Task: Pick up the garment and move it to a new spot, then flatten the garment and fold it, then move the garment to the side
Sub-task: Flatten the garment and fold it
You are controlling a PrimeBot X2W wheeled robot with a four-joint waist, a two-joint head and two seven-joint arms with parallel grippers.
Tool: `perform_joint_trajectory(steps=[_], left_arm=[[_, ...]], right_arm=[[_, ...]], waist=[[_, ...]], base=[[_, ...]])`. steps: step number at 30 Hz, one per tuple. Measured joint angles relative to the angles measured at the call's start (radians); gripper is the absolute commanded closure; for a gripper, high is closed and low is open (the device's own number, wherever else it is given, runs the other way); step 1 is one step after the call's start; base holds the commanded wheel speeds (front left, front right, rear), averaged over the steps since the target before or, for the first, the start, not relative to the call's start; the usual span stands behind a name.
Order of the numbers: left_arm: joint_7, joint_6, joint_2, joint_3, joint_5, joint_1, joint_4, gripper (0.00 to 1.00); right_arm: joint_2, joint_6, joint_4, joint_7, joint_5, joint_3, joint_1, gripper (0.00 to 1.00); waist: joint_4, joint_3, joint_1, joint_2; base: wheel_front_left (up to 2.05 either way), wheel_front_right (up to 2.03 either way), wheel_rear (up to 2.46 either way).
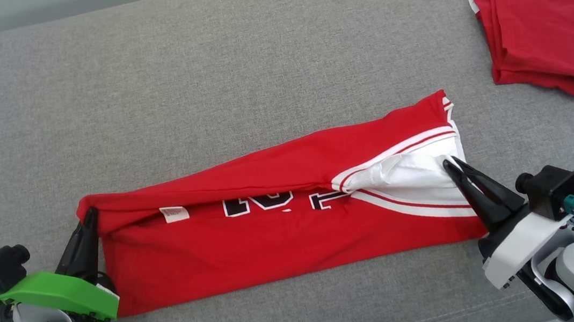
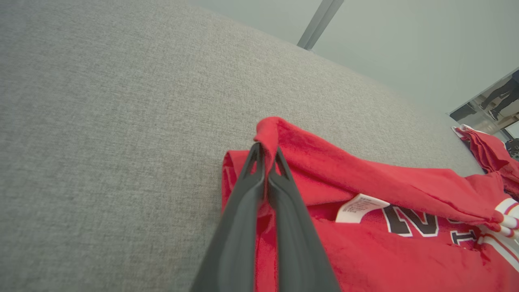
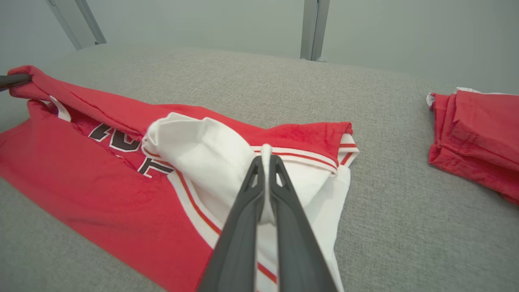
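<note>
The garment [image 1: 283,221] is a red jersey with white striped trim and dark lettering, stretched left to right across the grey cushion. Its far edge is lifted and partly turned over the near layer. My left gripper [image 1: 90,214] is shut on the red corner at the garment's left end; the left wrist view has the red cloth [image 2: 365,211] pinched between the fingers at my left gripper [image 2: 266,147]. My right gripper [image 1: 449,162] is shut on the white sleeve at the right end, and the right wrist view has my right gripper [image 3: 265,159] pinching the white fabric [image 3: 211,162].
A second red garment [image 1: 554,38], folded with white trim, lies at the far right of the grey cushion [image 1: 233,70]. It also appears in the right wrist view as the folded red garment [image 3: 478,134]. Metal posts [image 3: 313,28] stand beyond the cushion's far edge.
</note>
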Motion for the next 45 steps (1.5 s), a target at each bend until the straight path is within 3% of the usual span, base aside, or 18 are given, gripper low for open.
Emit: perform_joint_trajectory(steps=[16,17,18,19,20,21,22,24,25,29,35,45], left_arm=[[0.0,0.0,-0.031,0.007,0.02,0.059,-0.032,0.97],[0.0,0.0,-0.032,0.007,0.02,0.062,-0.032,0.89],[0.0,0.0,-0.032,0.007,0.021,0.067,-0.032,0.67],[0.0,0.0,-0.032,0.007,0.021,0.072,-0.031,0.5],[0.0,0.0,-0.032,0.007,0.021,0.078,-0.031,0.21],[0.0,0.0,-0.032,0.008,0.022,0.083,-0.031,0.0],[0.0,0.0,-0.032,0.009,0.025,0.087,-0.03,0.0],[0.0,0.0,-0.032,0.008,0.027,0.095,-0.029,0.0],[0.0,0.0,-0.032,0.008,0.028,0.097,-0.029,0.0],[0.0,0.0,-0.028,0.021,0.037,0.099,-0.03,0.0],[-0.002,0.004,0.017,0.12,0.092,0.106,-0.057,0.0],[-0.003,0.073,0.012,0.261,0.196,0.159,-0.189,0.0]], right_arm=[[-0.023,-0.001,0.006,0.0,-0.003,-0.015,0.012,1.0],[-0.023,-0.001,0.006,0.0,-0.003,-0.013,0.012,1.0],[-0.023,-0.001,0.007,0.003,-0.003,-0.011,0.013,0.98],[-0.023,-0.001,0.01,0.007,-0.003,-0.006,0.014,0.79],[-0.023,-0.001,0.012,0.008,-0.003,0.001,0.015,0.64],[-0.022,-0.001,0.014,0.012,-0.003,0.004,0.018,0.54],[-0.022,-0.001,0.015,0.015,-0.003,0.006,0.023,0.47],[-0.022,0.0,0.019,0.017,-0.003,0.01,0.031,0.06],[-0.022,0.0,0.02,0.021,-0.003,0.012,0.032,0.0],[-0.024,0.0,0.021,0.025,-0.004,0.012,0.032,0.0],[-0.03,-0.003,0.02,0.025,-0.005,-0.001,0.032,0.0],[-0.038,-0.029,0.021,0.024,0.026,-0.063,0.071,0.0]], waist=[[0.006,-0.02,0.0,0.0],[0.006,-0.021,0.0,0.0],[0.006,-0.023,0.0,0.0],[0.007,-0.024,0.0,0.0],[0.007,-0.024,0.0,0.0],[0.008,-0.025,0.0,0.0],[0.008,-0.026,0.0,0.0],[0.009,-0.028,0.0,0.0],[0.009,-0.028,0.0,0.0],[0.009,-0.029,0.0,0.0],[0.004,-0.035,0.0,0.0],[0.01,-0.061,0.0001,0.0]], base=[[0.0,0.0,0.0],[0.0,0.0,0.0],[0.0,0.0,0.0],[0.0,0.0,0.0],[0.0,0.0,0.0],[0.0,0.0,0.0],[0.0,0.0,0.0],[0.0,0.0,0.0],[0.0,0.0,0.0],[0.0,0.0,0.0],[0.0,0.0,0.0],[0.0,0.0,0.0]])
